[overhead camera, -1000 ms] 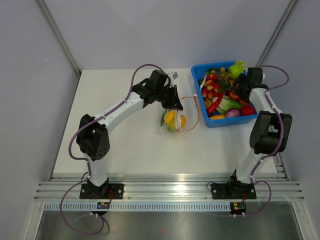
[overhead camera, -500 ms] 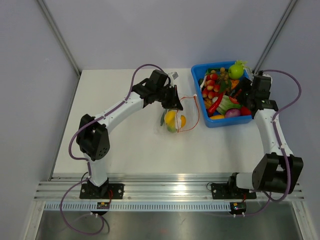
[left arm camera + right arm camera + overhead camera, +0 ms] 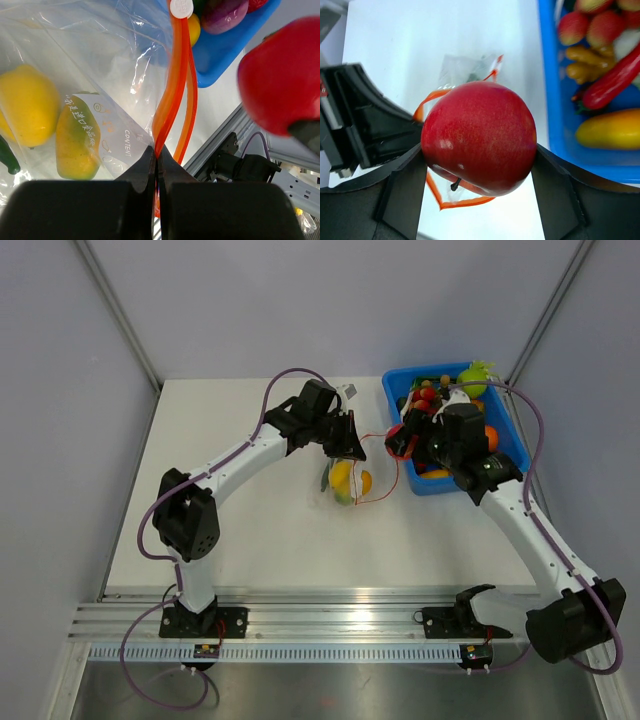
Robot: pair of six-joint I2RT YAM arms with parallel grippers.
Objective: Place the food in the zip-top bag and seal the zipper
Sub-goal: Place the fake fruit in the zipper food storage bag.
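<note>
Loading step: right gripper [image 3: 400, 438] grasps red apple [image 3: 479, 137]; left gripper [image 3: 156, 165] pinches zipper [image 3: 172, 95]. Next, drop it into zip-top bag [image 3: 100, 60] at eight o'clock.

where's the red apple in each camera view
top external: red apple in the right gripper, at the blue bin's left edge.
left wrist: apple at the right edge, blurred.
right wrist: apple dead centre, clamped in the gripper.
shared landmark: the red-orange zipper.
</note>
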